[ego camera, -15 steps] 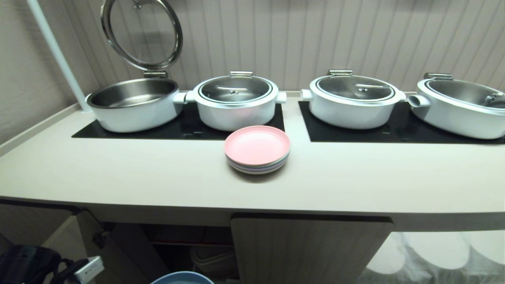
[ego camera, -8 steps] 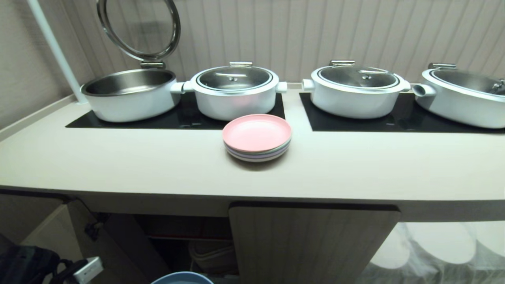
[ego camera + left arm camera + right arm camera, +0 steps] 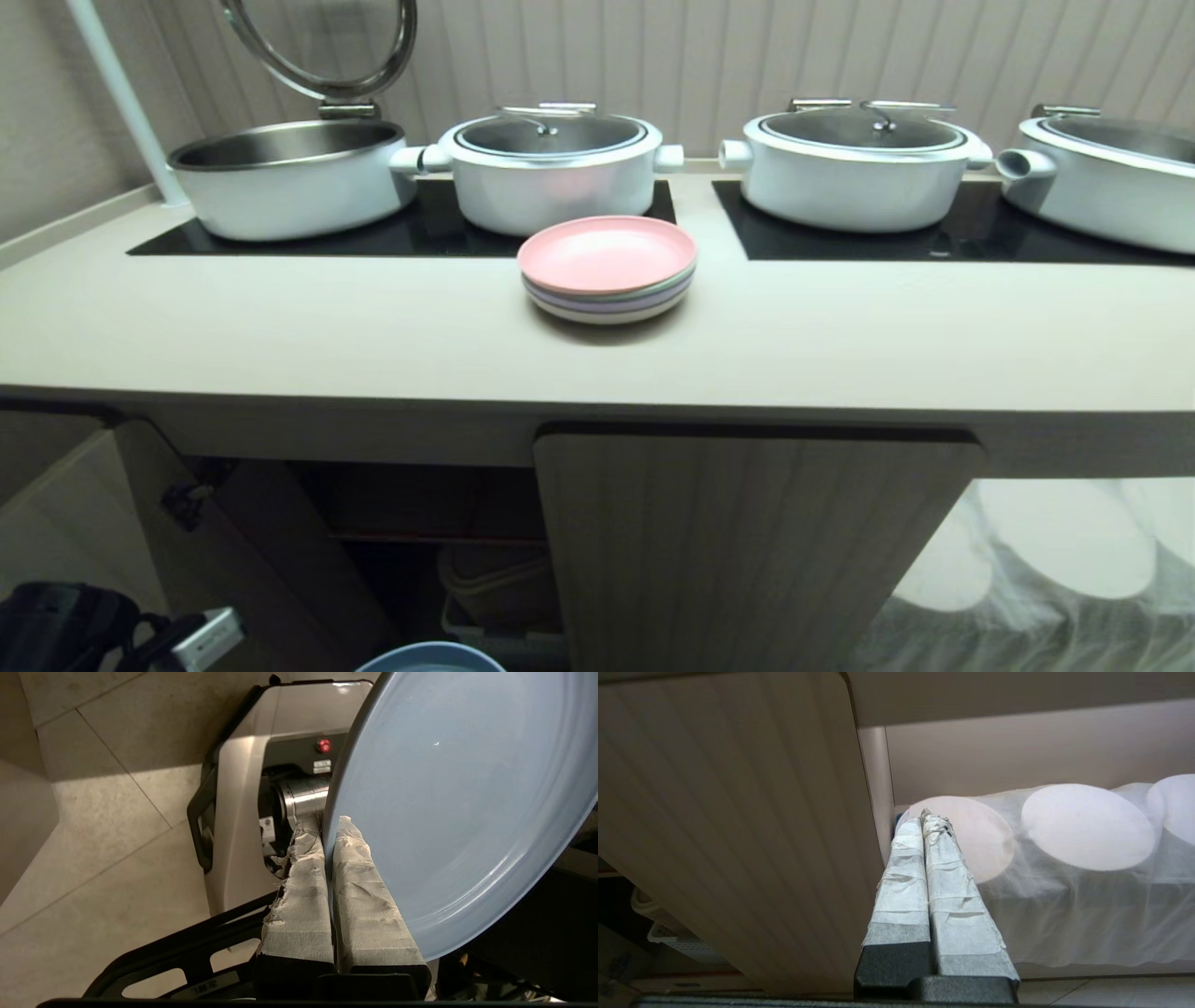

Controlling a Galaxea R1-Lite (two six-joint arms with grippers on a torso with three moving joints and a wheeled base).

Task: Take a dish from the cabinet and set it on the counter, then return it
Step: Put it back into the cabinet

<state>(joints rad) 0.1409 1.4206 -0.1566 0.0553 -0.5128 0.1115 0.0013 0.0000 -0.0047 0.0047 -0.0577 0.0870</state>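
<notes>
While your left tool (image 3: 327, 826) pinches the blue plate (image 3: 448, 812) by its rim, keep it level and slide it onto the cabinet (image 3: 747, 551) shelf.

Our two grippers, low and closed

Our left gripper (image 3: 327, 826) pinches the dish (image 3: 458, 812) by its rim; our right gripper (image 3: 927, 816) hangs empty, fingers pressed together.

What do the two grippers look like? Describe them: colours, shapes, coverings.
Left gripper: two long flat fingers wrapped in creased, frayed off-white tape, on black bases. Right gripper: the same build, its tape paler and neater, on black textured bases.
</notes>
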